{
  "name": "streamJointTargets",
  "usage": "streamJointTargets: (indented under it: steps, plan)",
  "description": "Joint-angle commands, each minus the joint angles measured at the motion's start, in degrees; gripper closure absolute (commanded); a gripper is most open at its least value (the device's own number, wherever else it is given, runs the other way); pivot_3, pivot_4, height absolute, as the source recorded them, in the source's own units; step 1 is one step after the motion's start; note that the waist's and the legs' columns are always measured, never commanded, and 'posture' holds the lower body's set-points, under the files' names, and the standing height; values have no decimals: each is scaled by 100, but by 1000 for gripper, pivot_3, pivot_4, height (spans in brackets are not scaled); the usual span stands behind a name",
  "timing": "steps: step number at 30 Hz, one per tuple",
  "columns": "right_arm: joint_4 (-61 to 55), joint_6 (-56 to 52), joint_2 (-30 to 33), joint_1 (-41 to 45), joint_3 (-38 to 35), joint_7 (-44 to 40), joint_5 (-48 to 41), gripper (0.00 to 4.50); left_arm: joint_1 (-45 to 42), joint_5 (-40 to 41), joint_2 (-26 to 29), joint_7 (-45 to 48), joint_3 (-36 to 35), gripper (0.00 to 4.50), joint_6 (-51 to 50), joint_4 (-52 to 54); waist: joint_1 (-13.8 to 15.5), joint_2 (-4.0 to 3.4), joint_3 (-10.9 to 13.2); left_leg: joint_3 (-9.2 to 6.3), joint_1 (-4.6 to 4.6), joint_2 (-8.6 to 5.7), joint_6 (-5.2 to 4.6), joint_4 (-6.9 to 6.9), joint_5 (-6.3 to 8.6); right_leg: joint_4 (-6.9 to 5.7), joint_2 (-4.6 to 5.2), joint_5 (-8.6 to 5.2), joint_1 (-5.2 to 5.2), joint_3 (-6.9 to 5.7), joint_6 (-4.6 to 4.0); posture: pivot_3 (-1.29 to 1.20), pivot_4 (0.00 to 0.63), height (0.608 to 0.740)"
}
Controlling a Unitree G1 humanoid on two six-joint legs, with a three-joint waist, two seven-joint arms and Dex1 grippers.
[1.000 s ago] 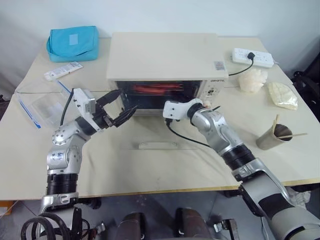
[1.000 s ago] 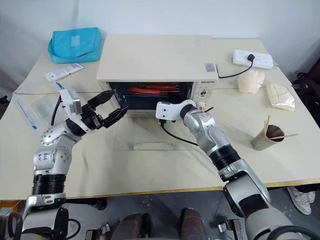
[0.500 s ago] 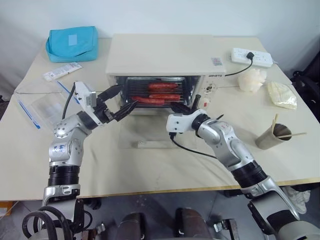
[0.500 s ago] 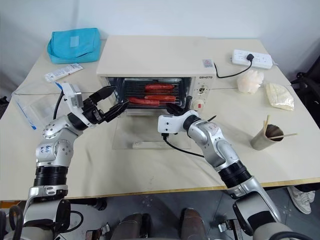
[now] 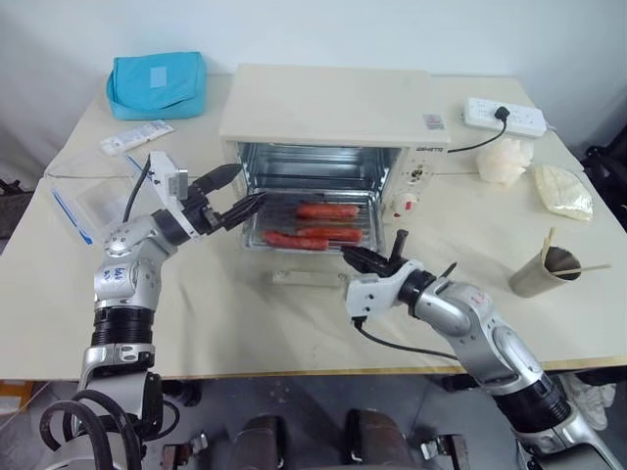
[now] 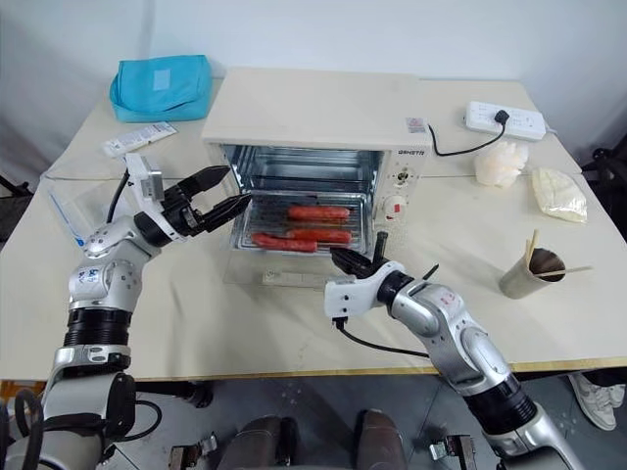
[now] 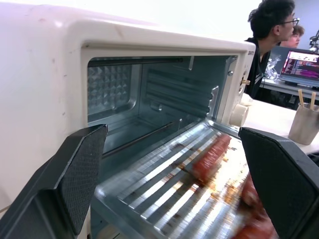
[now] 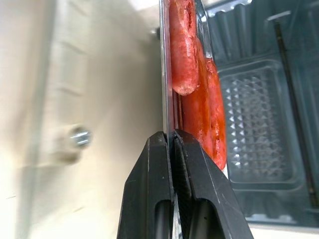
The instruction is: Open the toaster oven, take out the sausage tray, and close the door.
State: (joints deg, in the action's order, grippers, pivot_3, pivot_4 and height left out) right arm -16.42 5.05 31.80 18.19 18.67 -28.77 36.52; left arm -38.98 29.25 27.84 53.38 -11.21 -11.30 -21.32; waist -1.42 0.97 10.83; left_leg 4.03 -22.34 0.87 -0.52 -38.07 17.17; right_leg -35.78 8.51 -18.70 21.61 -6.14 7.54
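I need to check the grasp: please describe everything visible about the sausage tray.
The sausage tray is shiny ridged metal, carrying three red-brown sausages that lie crosswise. It sits level, pulled partly out of the open toaster oven, above the lowered glass door. The right gripper is shut on its front edge. The open left gripper hovers near its left side, apart from it.

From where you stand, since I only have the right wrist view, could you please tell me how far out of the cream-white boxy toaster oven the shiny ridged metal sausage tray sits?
Observer: The sausage tray juts partway out of the toaster oven, above the clear glass door, which lies open and flat.
Operator: Thank you. Where is the left gripper?
Observer: The left gripper hovers open at the left side of the oven's mouth, closed on nothing.
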Motion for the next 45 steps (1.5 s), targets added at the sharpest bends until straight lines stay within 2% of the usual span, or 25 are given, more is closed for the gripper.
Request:
streamJointTargets:
  steps: [1, 5, 9, 13, 16, 21, 24, 28, 31, 37, 38, 42, 45]
  plan:
    - [-507, 128, 113, -92, -325, 25, -139, 4438, 25, 226, 196, -35, -194, 0, -513, 230, 2, 0, 0, -1, 0, 0, 0, 0, 0, 0, 0, 0, 0, 0, 0, 0, 150, 740]
    - [-654, 260, 268, -343, -460, 43, -121, 4438, 548, 688, 506, -246, -333, 0, -1817, 1026, -16, 0, 0, -4, 1, 3, 0, 6, 0, 1, 0, 0, 0, -1, 0, 0, 150, 740]
    - [-734, 544, 341, -420, -574, 149, -179, 4438, 1006, 1638, 868, -656, -712, 0, -3626, 1913, -7, 8, 5, -12, -2, 5, 0, 10, 1, 5, 3, 0, 0, -2, 0, 0, 150, 740]
    - [-699, 844, 362, -430, -663, 240, -276, 4438, 1124, 2394, 989, -1071, -1032, 0, -4860, 2259, 44, 14, 8, -22, -2, 5, 0, 3, 1, 6, 4, 0, -8, -2, 0, 0, 150, 740]
    - [-620, 1083, 384, -387, -661, 253, -327, 4438, 1132, 2664, 850, -1434, -1115, 0, -5342, 2347, 78, 14, 8, -22, 0, 4, 0, 1, 1, 6, 4, 0, -9, 0, 0, 0, 150, 740]
    - [-466, 1419, 463, -287, -670, 154, -446, 4438, 1085, 2638, 605, -1849, -1025, 0, -5532, 2386, 122, 15, 9, -19, -1, 3, 0, 1, 1, 6, 4, 0, -8, 0, 0, 0, 150, 740]
    - [-405, 1672, 488, -202, -672, 158, -589, 4438, 961, 2944, 393, -2060, -1154, 0, -5855, 2255, 123, 15, 9, -18, 0, 3, 0, 1, 1, 7, 3, 0, -8, 1, 0, 0, 150, 740]
    - [-295, 1942, 557, -110, -609, 17, -784, 4439, 818, 3380, 208, -2312, -1340, 896, -6401, 2057, 129, 16, 9, -18, -1, 3, 0, -2, 1, 7, 4, 0, -10, 1, 0, 0, 150, 740]
    - [-217, 2111, 629, -62, -576, -98, -878, 4439, 732, 3834, 73, -2592, -1600, 1882, -6830, 1860, 126, 16, 10, -19, 0, 3, 0, -1, 1, 6, 3, 0, -9, 0, 0, 0, 150, 740]
    - [-135, 2231, 672, -77, -615, -157, -1008, 4439, 861, 4022, 135, -2925, -1768, 3840, -7127, 1866, 123, 16, 10, -19, 0, 4, 1, -1, 0, 7, 3, 0, -9, 0, 0, 0, 150, 740]
    - [-124, 2223, 666, -76, -619, -169, -1015, 4439, 892, 4065, 128, -2967, -1800, 3956, -7167, 1860, 124, 16, 10, -18, 1, 3, 1, -1, 0, 7, 3, 0, -9, 1, 0, 0, 150, 740]
    - [-73, 2078, 615, -89, -690, -317, -1390, 4439, 1015, 4329, 29, -3294, -2007, 3955, -7387, 1774, 124, 16, 10, -19, 1, 4, 1, -1, 0, 7, 3, 0, -10, 1, 0, 0, 150, 740]
    - [-34, 1975, 664, -90, -798, -450, -1682, 3691, 1201, 4638, -41, -3582, -2262, 3955, -7438, 1730, 113, 16, 9, -19, 3, 4, 1, -1, 0, 6, 3, 0, -11, 3, 0, 0, 150, 740]
